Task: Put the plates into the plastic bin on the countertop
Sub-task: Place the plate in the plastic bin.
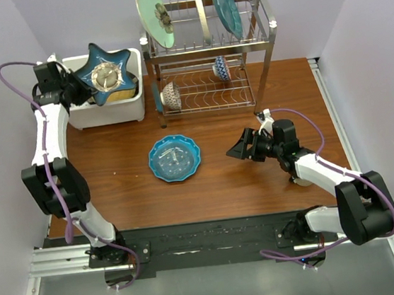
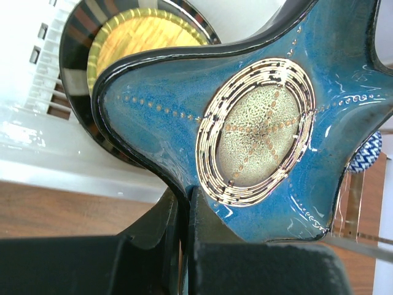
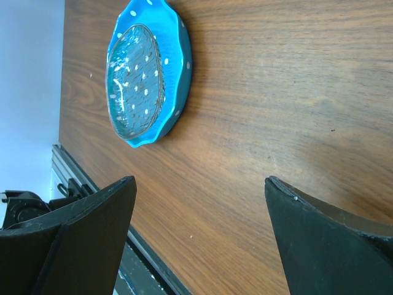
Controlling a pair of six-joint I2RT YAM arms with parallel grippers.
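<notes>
Left pincer (image 2: 183,212) clamps the star plate (image 2: 264,135) over the plastic bin (image 1: 108,115), table's far-left corner; next we lower, release. Right pincer (image 3: 199,179): apart.

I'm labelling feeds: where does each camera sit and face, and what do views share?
Top external: above and behind, looking down on the brown wooden table; left arm and right arm show.
Left wrist: on the left arm, facing the dark blue star-shaped plate over the white plastic bin; shut left pincer grips it.
Right wrist: on the right arm, facing the bright blue scalloped dotted plate on the table; open right pincer frames it.
Shared: top shows both plates.
</notes>
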